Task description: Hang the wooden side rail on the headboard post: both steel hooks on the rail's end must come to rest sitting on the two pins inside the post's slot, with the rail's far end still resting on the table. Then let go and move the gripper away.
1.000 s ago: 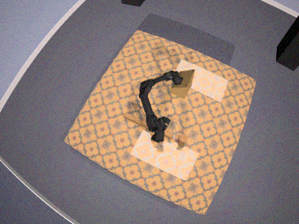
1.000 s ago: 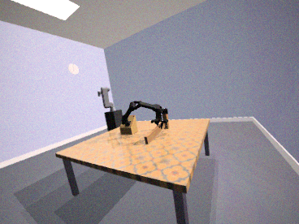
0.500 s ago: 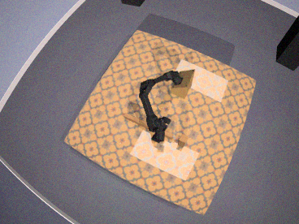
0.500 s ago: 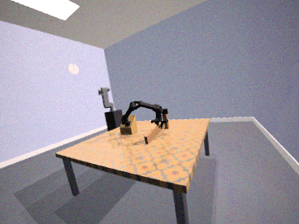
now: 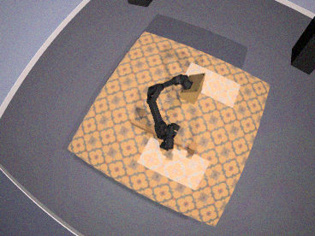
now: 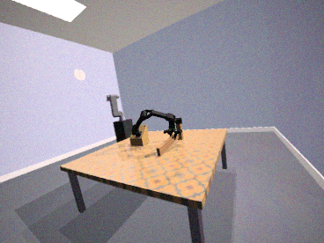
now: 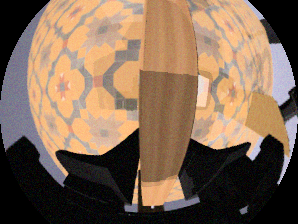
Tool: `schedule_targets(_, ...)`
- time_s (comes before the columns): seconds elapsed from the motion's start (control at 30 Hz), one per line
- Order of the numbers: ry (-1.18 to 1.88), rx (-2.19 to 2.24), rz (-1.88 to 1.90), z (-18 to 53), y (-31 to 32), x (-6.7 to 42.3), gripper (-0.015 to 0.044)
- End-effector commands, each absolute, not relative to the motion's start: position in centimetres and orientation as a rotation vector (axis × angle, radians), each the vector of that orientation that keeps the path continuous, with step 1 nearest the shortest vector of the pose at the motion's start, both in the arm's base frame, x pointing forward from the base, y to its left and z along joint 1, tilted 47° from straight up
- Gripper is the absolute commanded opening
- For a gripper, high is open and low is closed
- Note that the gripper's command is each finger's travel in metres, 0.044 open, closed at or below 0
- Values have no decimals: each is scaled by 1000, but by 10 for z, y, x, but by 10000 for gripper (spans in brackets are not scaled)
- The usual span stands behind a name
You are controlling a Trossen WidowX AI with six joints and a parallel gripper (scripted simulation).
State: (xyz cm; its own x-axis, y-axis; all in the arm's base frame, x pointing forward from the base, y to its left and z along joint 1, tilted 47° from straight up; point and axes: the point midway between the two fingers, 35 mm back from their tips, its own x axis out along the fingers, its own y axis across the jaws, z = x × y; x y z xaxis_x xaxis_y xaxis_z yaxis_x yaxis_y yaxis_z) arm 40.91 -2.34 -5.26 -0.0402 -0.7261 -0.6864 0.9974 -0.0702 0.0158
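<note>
The wooden side rail (image 5: 143, 127) (image 6: 165, 145) (image 7: 167, 105) is a long brown bar running under my gripper. My gripper (image 5: 168, 142) (image 6: 174, 135) (image 7: 154, 130) is shut on the rail, with one black finger on each side of it in the wrist view. One end of the rail points away from the post, low over the table; whether it touches is too small to tell. The headboard post (image 5: 192, 149) (image 6: 180, 128) is a brown upright beyond the gripper, near the rail's other end. The steel hooks, pins and slot cannot be made out, so their contact is unclear.
A wooden box (image 5: 191, 95) (image 6: 140, 141) (image 7: 267, 117) stands at the arm's base. The black arm (image 5: 155, 107) (image 6: 154, 114) arches from there to the rail. Bright light patches lie on the patterned table (image 5: 128, 167) (image 6: 114, 169).
</note>
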Motion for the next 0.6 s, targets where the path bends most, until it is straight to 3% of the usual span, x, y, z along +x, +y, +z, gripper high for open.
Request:
schedule_targets(0.0, 562, 637, -1531, -51, -15, 412, 0)
schedule_targets(0.57, 562, 637, -1531, -51, -13, 414, 0)
